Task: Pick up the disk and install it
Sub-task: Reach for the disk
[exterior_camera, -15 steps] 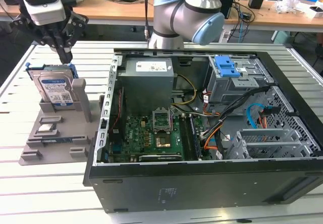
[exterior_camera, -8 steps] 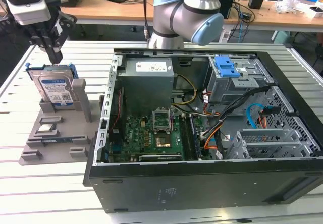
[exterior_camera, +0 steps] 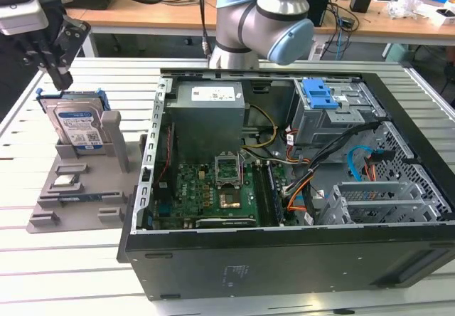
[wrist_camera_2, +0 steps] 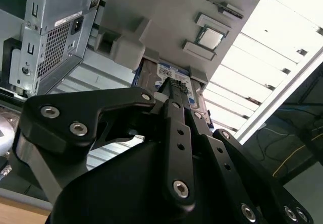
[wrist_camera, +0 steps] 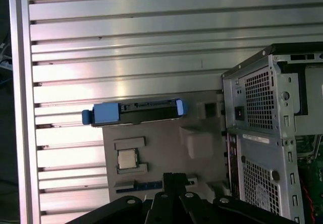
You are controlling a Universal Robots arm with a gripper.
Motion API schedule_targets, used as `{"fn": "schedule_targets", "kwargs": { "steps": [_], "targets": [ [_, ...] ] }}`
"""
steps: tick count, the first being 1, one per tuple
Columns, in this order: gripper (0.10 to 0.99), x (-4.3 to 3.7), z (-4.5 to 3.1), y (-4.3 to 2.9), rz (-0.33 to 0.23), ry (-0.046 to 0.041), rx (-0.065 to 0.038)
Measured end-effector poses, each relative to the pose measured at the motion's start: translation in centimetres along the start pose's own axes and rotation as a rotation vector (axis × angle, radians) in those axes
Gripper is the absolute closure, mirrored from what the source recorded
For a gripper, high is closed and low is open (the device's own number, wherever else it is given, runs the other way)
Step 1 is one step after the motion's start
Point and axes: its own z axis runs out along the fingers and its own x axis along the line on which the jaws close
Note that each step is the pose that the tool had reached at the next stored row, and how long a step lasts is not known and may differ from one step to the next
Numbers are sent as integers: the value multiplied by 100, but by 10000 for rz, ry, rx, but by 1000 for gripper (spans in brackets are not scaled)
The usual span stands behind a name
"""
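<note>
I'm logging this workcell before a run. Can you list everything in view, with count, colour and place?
disk: one, silver with blue bracket, standing on edge in the holder.
holder: one, grey, on the table, exterior view's left of the case.
chip: one, silver, in a holder recess.
computer case: one, black, open, on the table.
motherboard: one, green, inside the case.
drive cage: one, grey with blue latch, inside the case.
table: one, silver slats, under everything.
arm: one, grey with light-blue caps, behind the case.
gripper: one, black, above the disk.
</note>
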Motion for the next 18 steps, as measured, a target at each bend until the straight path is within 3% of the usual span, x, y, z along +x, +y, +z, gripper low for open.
{"fn": "schedule_targets", "kwargs": {
  "steps": [10, 18],
  "targets": [
    [980, 264, 4, -10, 0, 0, 0],
    [980, 432, 40, 62, 0, -1, 1]
  ]
}}
